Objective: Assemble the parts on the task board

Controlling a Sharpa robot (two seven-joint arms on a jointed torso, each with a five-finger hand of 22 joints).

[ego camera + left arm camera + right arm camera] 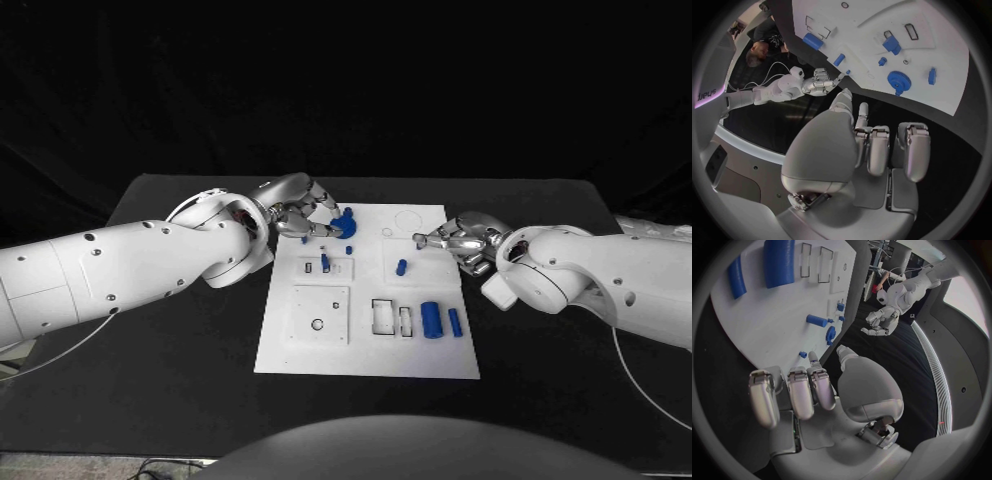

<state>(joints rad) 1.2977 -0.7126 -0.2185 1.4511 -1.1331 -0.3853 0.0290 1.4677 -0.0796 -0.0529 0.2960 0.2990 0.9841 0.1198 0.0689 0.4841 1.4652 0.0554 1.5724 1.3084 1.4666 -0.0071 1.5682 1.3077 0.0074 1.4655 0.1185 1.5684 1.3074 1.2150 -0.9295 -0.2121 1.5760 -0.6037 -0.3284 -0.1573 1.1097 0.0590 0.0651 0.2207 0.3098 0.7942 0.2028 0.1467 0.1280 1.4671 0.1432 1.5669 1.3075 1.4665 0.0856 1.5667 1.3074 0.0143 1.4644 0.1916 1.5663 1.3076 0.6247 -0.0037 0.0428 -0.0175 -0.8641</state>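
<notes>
Across the middle of the black table (173,380) lies the white rectangular task board (368,350), its long sides running from the far edge toward you. Your left hand (296,212) hovers at the board's far left corner, fingers curled in and holding nothing that I can make out in its wrist view. Your right hand (459,242) sits at the board's right edge, fingers likewise curled in with nothing in them.

By the left hand, near the far left corner, you have the blue toothed gear (342,225). Toward the near right corner lie the thick blue cylinder (431,319) and, just beside it, the slim blue rod (454,321), with two open rectangular slots (394,317) to their left. A small blue peg (401,267) lies near the board's middle.

I judge the main risk to be the left hand's curled fingers brushing the gear and knocking it off the corner, since they hang so close.
</notes>
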